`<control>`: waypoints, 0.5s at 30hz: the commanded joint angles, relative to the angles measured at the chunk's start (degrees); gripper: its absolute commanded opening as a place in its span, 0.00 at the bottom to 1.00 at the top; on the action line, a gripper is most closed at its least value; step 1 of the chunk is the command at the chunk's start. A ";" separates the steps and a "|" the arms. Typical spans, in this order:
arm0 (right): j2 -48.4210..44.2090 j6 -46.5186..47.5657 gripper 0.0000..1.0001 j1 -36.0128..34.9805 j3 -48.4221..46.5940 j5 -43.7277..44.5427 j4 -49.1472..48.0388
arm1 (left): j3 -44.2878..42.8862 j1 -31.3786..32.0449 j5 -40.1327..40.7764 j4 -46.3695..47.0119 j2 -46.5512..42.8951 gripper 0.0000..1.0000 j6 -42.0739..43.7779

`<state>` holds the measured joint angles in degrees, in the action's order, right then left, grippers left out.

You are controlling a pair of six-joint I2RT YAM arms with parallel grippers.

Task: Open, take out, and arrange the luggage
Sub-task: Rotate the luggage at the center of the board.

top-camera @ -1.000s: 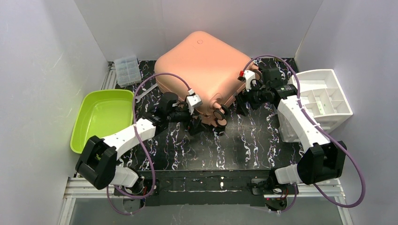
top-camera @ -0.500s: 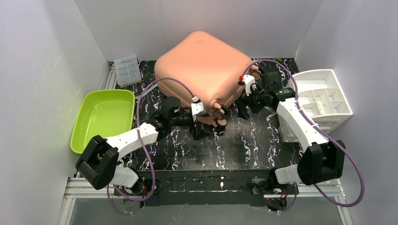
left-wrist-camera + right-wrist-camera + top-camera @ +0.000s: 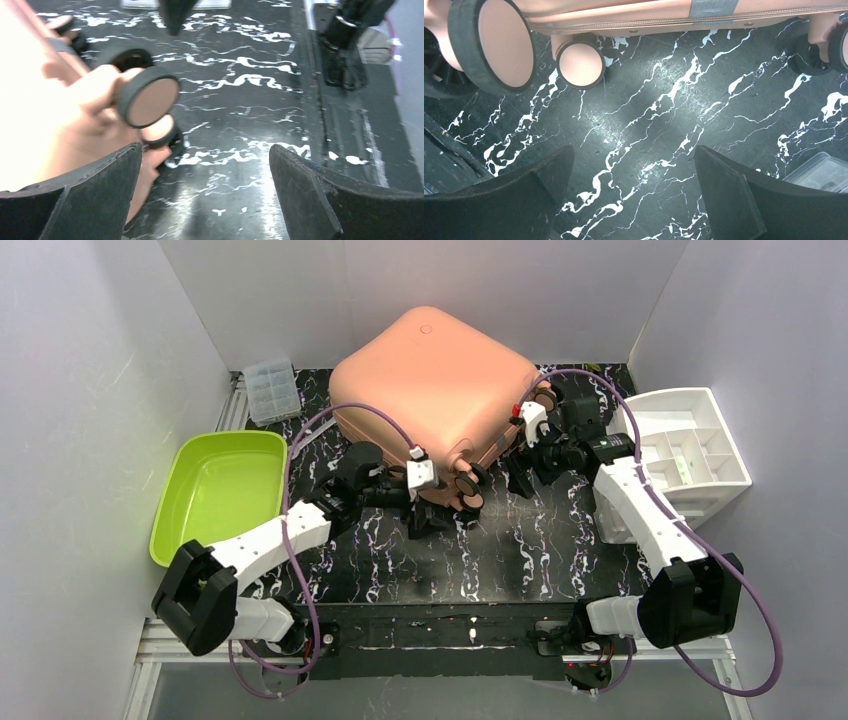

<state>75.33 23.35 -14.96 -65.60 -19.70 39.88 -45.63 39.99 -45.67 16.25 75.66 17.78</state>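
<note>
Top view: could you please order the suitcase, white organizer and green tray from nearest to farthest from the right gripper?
1. Suitcase, just left of the right gripper.
2. White organizer, on the right side.
3. Green tray, far left.

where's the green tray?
Top view: green tray sits far left, just outboard of the left arm, with the clear compartment box behind it and the pink suitcase to its right.

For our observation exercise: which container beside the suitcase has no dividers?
The lime-green tray at the left: one undivided basin. The white organizer and small clear box both have compartments.
</note>
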 commanded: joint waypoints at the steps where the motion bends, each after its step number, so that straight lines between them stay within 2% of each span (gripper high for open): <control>1: -1.67 0.93 1.00 0.37 0.92 -2.15 -2.43 | -3.42 -2.63 8.50 -5.04 -4.04 0.98 2.52; 6: -1.82 0.53 1.00 0.37 1.54 -2.49 -3.31 | -4.61 -3.56 9.83 -5.87 -3.20 0.98 2.94; 11: -3.17 0.74 1.00 0.37 3.14 -2.26 -4.20 | -3.42 -3.54 4.20 -6.14 -1.91 0.98 2.65; 15: -3.52 0.82 1.00 0.37 3.97 -2.39 -4.59 | -2.19 -3.60 2.67 -6.14 -0.61 0.98 3.02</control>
<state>74.02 23.86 -14.96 -62.11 -21.10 37.45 -48.60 36.49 -39.92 11.29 74.41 19.77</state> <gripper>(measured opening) 1.001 0.983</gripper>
